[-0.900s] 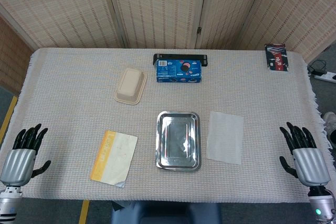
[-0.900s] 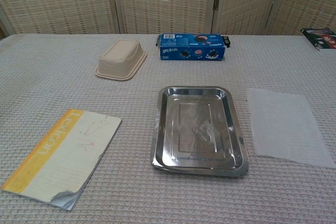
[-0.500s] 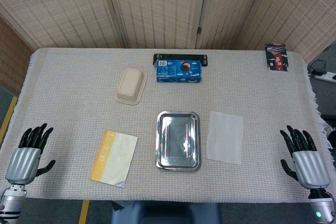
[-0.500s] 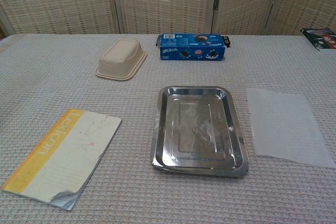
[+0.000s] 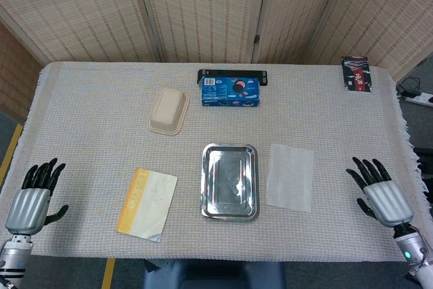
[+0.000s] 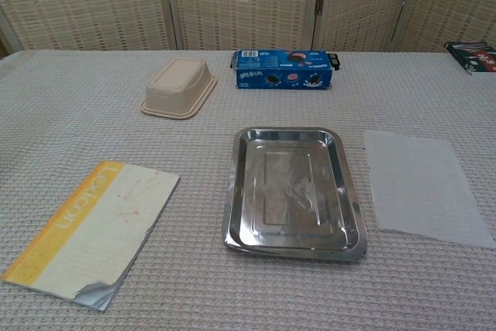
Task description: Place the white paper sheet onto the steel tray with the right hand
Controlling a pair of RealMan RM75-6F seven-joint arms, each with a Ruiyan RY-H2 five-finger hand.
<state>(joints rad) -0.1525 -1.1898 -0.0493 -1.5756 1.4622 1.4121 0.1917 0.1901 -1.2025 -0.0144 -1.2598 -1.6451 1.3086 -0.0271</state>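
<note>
With fingers spread and holding nothing, the right hand [image 5: 380, 195] should pinch the white paper sheet [image 5: 290, 176] by its near edge, lifting before crossing to the steel tray [image 5: 229, 181].

Even, soft, faintly shadowed indoor light.

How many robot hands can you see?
2. The left hand is at the table's near left corner, and the right hand is at the near right edge, beside the white paper sheet. Both are open and hold nothing.
</note>
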